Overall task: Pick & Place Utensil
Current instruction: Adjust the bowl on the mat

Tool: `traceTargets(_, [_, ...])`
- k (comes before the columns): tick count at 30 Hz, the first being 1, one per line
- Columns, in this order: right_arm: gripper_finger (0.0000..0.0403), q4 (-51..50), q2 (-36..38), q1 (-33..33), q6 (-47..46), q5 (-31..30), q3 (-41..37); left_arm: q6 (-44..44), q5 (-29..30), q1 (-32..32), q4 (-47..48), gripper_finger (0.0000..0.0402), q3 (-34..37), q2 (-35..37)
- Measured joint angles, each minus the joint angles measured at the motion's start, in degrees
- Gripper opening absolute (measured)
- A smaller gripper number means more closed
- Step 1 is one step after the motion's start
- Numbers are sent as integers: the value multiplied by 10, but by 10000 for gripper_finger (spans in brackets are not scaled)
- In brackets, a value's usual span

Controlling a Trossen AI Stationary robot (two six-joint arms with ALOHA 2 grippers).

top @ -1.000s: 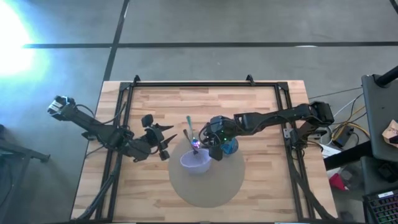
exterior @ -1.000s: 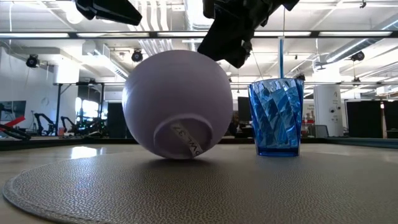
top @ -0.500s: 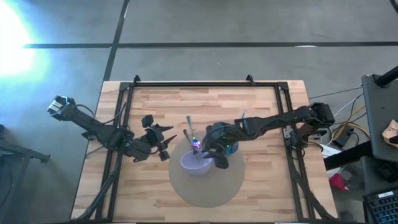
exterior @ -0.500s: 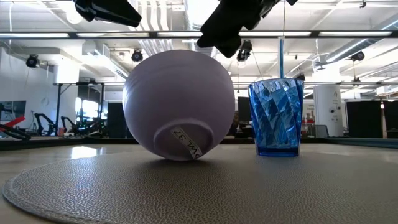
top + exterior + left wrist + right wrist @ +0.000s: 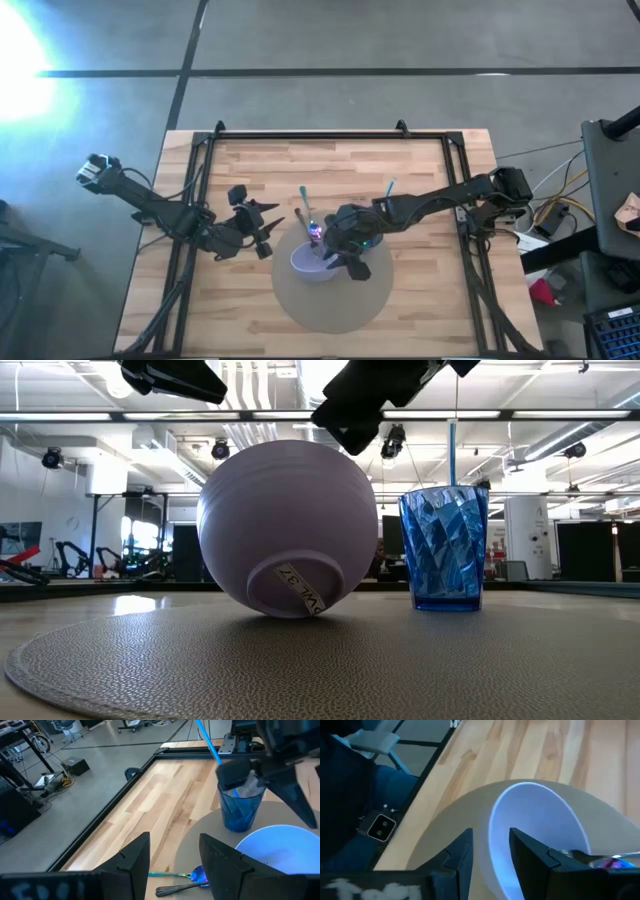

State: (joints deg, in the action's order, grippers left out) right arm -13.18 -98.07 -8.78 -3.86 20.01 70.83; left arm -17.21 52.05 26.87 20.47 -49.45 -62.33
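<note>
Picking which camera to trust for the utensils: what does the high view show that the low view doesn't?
Only the high view shows the two loose utensils beside the bowl, plus the whole wooden table and the waiting left gripper. Only the low view shows the sticker under the bowl. Both show the bowl, the blue cup with its straw, the round mat, and the right gripper over the bowl.

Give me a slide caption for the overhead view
Right gripper over lavender bowl on round mat; left gripper waits beside it.
</note>
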Motion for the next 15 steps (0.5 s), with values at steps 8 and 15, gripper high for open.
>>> traceTargets(8, [123, 5, -4, -9, 10, 0, 0, -9, -9, -1, 2, 165, 0, 0])
traceTargets(15, [123, 16, -4, -9, 10, -3, -6, -37, -42, -9, 27, 165, 1, 0])
